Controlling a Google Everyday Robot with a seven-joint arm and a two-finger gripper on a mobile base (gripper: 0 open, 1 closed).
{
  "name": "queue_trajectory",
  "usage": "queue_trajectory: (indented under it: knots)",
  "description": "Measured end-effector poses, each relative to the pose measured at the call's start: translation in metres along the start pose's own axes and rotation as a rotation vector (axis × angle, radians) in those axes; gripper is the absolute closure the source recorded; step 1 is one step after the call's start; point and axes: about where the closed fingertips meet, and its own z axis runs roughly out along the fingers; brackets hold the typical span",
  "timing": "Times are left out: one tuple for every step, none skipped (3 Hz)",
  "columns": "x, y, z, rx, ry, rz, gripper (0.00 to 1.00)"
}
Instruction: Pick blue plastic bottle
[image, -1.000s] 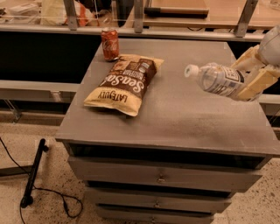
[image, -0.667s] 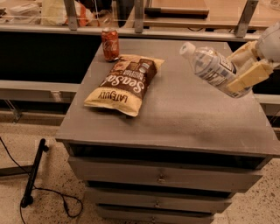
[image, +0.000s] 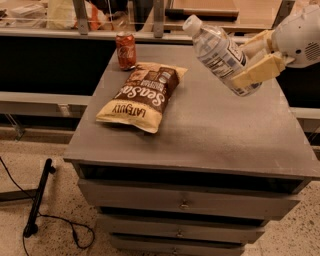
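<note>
Blue plastic bottle (image: 220, 52) is off the worktop (image: 215, 135), in the air over its far right part, gripped by the end effector (image: 239, 65).

Left to right:
- **Floor, near left:** a black bar (image: 39, 200) lies on the floor. A thin cable (image: 60, 222) loops beside it.
- **Far left of worktop:** a red-brown soda can (image: 126, 50) stands upright.
- **Right of the can, nearer:** a brown and yellow chip bag (image: 142, 95) lies flat. Its far end is close to the can; cannot tell if they touch.
- **Under the worktop's near edge:** a stack of grey drawers (image: 185, 202) with small knobs.
- **Bottle:** clear and ribbed, with a white cap and a white label with dark print. It is tilted, cap up toward the far left and base lower to the right. It is well apart from the can and the bag.
- **End effector:** enters from the right edge. Its two tan fingers (image: 257, 72) are clamped on the bottle's lower half, one on the far side and one on the near side across the label.
- **Far right:** a white rounded wrist housing (image: 300, 37) sits behind the fingers.
</note>
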Motion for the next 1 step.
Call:
queue_trajectory:
  knots:
    - [0.0, 0.0, 0.0001, 0.0, 0.0, 0.0, 1.0]
